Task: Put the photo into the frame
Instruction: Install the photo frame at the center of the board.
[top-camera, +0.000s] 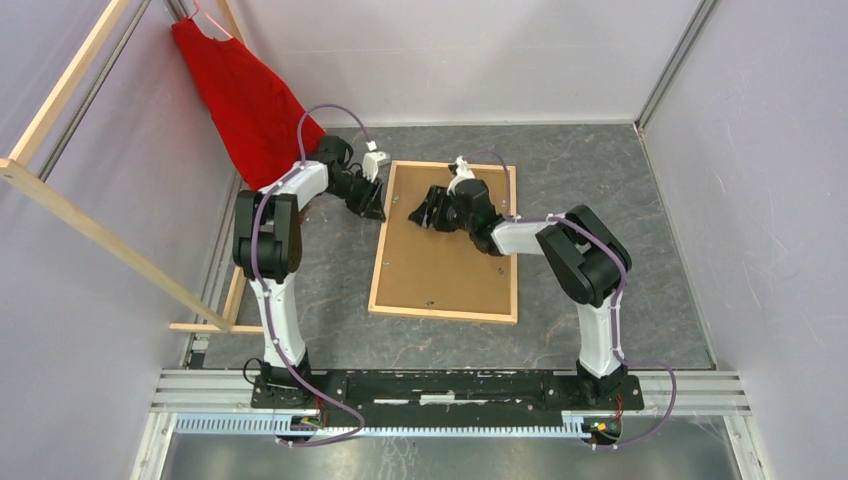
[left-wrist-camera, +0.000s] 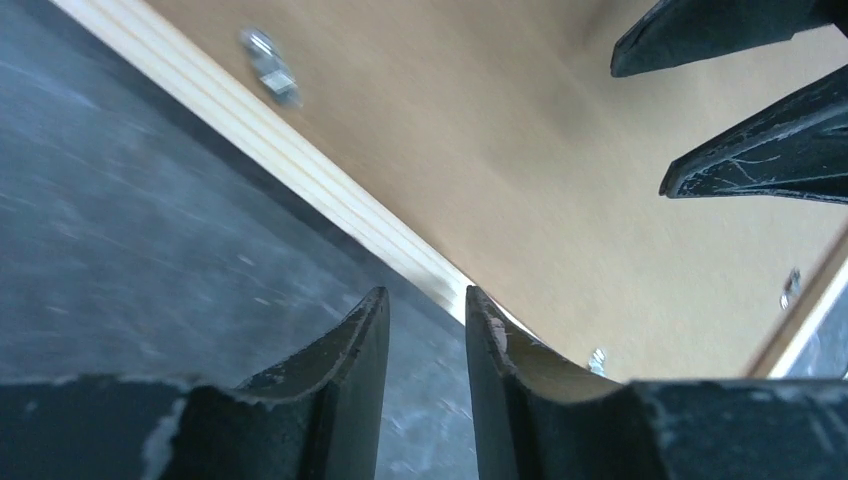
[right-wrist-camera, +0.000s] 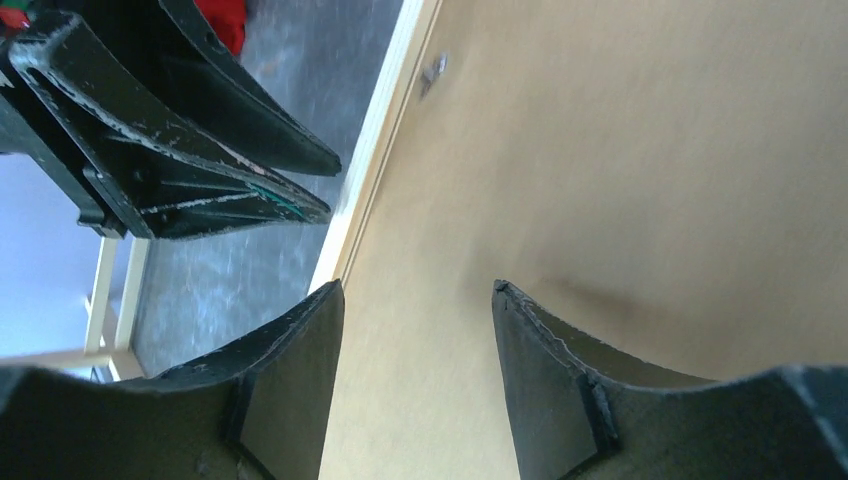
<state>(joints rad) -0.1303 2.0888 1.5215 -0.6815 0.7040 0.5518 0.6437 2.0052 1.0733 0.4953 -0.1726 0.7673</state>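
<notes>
Seen from above, the grey bench fills my view. A wooden rack leans along its edge at 9 o'clock, and a red cloth hangs at 11 o'clock.

The frame, thin light wood, lies flat at the centre of the bench. A brown backing board sits inside it and fills it.

My right tool hangs over the board toward the frame's 12 o'clock end. Its fingers are spread wide with only bare board between them, and I cannot tell whether the tips touch it.

My left tool is at the frame's 10 o'clock side, over the wooden rail. Its fingers stand a narrow gap apart and pinch nothing. The rail runs just past their tips. The two tools are near each other, tips pointing inward.

Small metal clips are fixed along the board's edge.
</notes>
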